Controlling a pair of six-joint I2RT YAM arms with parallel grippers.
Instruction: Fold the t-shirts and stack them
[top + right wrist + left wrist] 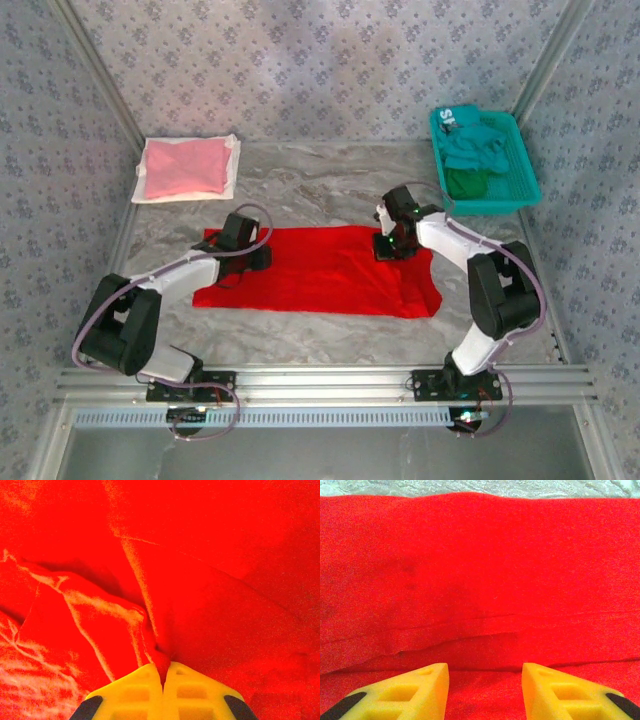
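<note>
A bright red t-shirt point(320, 272) lies spread across the middle of the table, folded lengthwise. My left gripper point(255, 255) rests low over its left end. In the left wrist view its yellow jaws stand apart point(485, 667) above flat red cloth point(480, 580), gripping nothing. Over the shirt's right part my right gripper point(388, 248) is held low, and in the right wrist view it is shut point(163, 666) on a pinched ridge of the red cloth point(225, 580). A pale pink t-shirt point(185, 168) lies folded at the back left.
The pink shirt rests on a flat white sheet point(232, 150). A teal mesh basket point(520, 190) at the back right holds a teal shirt point(478, 148) and a dark green one point(465, 183). Patterned walls enclose the marble table point(330, 185).
</note>
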